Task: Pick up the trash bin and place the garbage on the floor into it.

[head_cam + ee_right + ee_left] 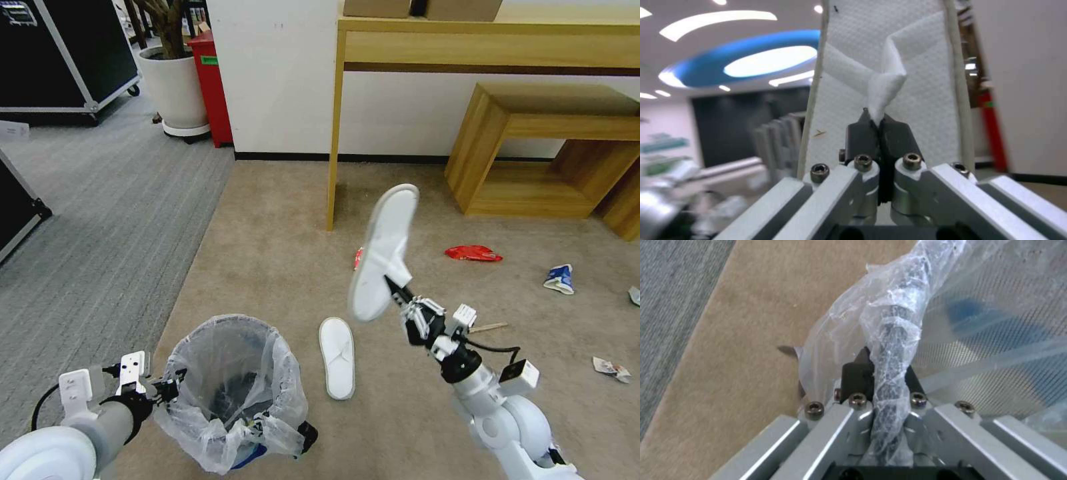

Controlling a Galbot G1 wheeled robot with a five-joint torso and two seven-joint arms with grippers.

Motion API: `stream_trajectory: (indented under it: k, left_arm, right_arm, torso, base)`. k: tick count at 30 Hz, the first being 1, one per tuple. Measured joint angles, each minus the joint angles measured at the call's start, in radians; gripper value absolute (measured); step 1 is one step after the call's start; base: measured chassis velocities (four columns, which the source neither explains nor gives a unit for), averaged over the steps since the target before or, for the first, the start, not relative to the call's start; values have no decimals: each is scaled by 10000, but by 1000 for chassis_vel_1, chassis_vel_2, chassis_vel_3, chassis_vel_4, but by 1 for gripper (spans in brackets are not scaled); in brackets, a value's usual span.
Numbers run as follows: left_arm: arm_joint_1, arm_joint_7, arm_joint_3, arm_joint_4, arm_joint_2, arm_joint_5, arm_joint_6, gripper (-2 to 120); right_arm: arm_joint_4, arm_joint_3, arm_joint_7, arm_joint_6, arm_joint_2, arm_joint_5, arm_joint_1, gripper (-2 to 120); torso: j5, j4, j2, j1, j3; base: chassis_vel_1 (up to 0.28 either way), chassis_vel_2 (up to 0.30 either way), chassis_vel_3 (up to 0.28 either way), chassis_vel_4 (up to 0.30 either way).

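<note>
Bin (230,390) was held at its rim by the left pincer (170,389); one slipper (383,253), pinched upright by the right pincer (393,285), was raised to the bin's right.

Tan carpet (280,267), white wall (280,80), wood desk (480,40).

The raised slipper (383,257) hides most of a red item on the floor; a wrapper (635,295) is cut off at the right edge.

The right tool (395,285) held one white slipper (382,257) aloft while the left tool (168,390) gripped the trash bin (230,393) rim.
</note>
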Motion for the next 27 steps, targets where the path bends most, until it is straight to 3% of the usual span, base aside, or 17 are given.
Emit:
stream_trajectory:
  k: [8,15,27]
  left_arm:
    - [-122,-1,279,-6,-247,118,16,0]
    - [108,30,199,-114,-349,252,29,0]
    - [400,293,257,20,-646,850,88,0]
  right_arm:
    - [-626,-1266,-383,34,269,346,394,0]
    - [-1304,-2464,181,267,365,195,1442,0]
    - [-1853,-4554,1443,573,-850,874,3439,0]
  torso:
    - [0,0,0,0,0]
    - [0,1,0,0,0]
    - [0,1,0,0,1]
  base:
    - [0,0,0,0]
    - [0,0,0,0]
    - [0,0,0,0]
